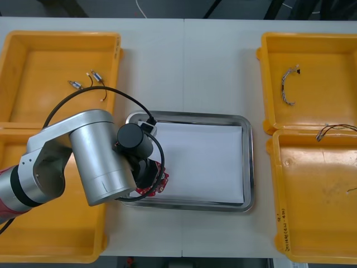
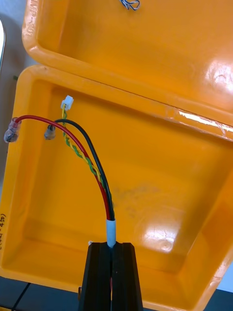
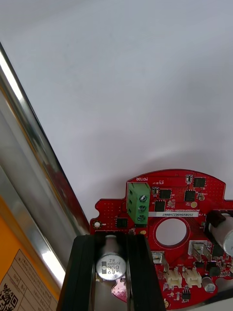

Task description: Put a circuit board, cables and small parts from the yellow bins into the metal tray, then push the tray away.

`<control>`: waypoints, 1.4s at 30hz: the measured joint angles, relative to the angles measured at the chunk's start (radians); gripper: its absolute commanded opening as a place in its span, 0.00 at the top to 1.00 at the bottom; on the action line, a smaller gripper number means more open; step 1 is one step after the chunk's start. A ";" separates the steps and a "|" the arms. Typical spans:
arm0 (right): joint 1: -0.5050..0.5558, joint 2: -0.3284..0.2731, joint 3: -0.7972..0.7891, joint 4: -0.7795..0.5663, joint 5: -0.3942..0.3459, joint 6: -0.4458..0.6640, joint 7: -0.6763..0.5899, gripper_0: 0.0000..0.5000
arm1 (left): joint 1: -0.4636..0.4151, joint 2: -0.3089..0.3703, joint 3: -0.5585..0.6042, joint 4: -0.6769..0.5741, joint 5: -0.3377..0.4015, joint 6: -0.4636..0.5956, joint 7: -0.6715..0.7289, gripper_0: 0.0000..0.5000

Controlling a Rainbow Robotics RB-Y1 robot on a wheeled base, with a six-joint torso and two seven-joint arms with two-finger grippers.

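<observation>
My left gripper (image 1: 146,174) hangs low over the near left corner of the metal tray (image 1: 247,167), shut on a round red circuit board (image 1: 158,183). In the left wrist view the gripper (image 3: 112,257) clasps the board (image 3: 165,209) at its edge, a silver capacitor between the fingers; the board is over the tray's white inside, next to the shiny rim (image 3: 29,160). My right gripper (image 2: 111,255) is shut on the white sleeve of a red, black and yellow cable bundle (image 2: 90,160) above the near right yellow bin (image 2: 160,165). The bundle's far ends (image 1: 333,130) lie at that bin's back rim.
The far left bin (image 1: 33,67) holds small metal parts (image 1: 83,82). A twisted blue and white cable (image 1: 287,86) lies in the far right bin (image 1: 329,67). The near left bin (image 1: 56,240) sits under my left arm. Bare table lies beyond the tray.
</observation>
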 measured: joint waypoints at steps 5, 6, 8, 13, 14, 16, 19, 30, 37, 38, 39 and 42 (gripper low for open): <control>-0.021 0.000 0.028 0.021 -0.005 -0.020 0.017 1.00 | 0.000 -0.007 -0.018 0.040 -0.026 -0.039 0.000 1.00; -0.024 0.000 0.031 0.022 -0.007 -0.020 0.019 1.00 | 0.000 -0.007 -0.024 0.045 -0.037 -0.045 0.001 1.00; -0.027 0.000 0.032 0.024 -0.009 -0.020 0.019 1.00 | 0.000 -0.008 -0.038 0.052 -0.054 -0.052 0.001 1.00; -0.033 0.000 0.033 0.025 -0.020 -0.020 0.041 1.00 | 0.000 -0.008 -0.047 0.060 -0.057 -0.052 0.008 0.74; -0.035 0.000 0.033 0.026 -0.022 -0.020 0.060 1.00 | 0.000 -0.008 -0.047 0.060 -0.057 -0.053 0.013 0.47; -0.041 0.000 0.034 0.030 -0.026 -0.019 0.088 1.00 | 0.000 -0.008 -0.047 0.060 -0.057 -0.053 0.022 0.10; -0.050 0.000 0.035 0.040 -0.033 -0.016 0.092 1.00 | 0.000 -0.008 -0.047 0.060 -0.057 -0.053 0.032 0.00; -0.063 0.000 0.035 0.060 -0.037 -0.014 0.115 1.00 | -0.001 -0.009 -0.031 0.039 -0.040 -0.025 0.041 0.00; -0.064 0.000 0.035 0.060 -0.037 -0.011 0.116 1.00 | -0.001 -0.008 0.096 -0.042 0.061 0.107 0.041 0.00; -0.066 0.000 0.035 0.060 -0.038 -0.011 0.116 1.00 | -0.001 -0.008 0.117 -0.051 0.073 0.128 0.041 0.00; -0.068 0.000 0.035 0.060 -0.040 -0.010 0.116 1.00 | -0.001 -0.008 0.138 -0.060 0.084 0.146 0.041 0.00; -0.084 0.000 0.040 0.060 -0.064 -0.006 0.116 1.00 | -0.001 -0.007 0.198 -0.074 0.113 0.194 0.041 0.00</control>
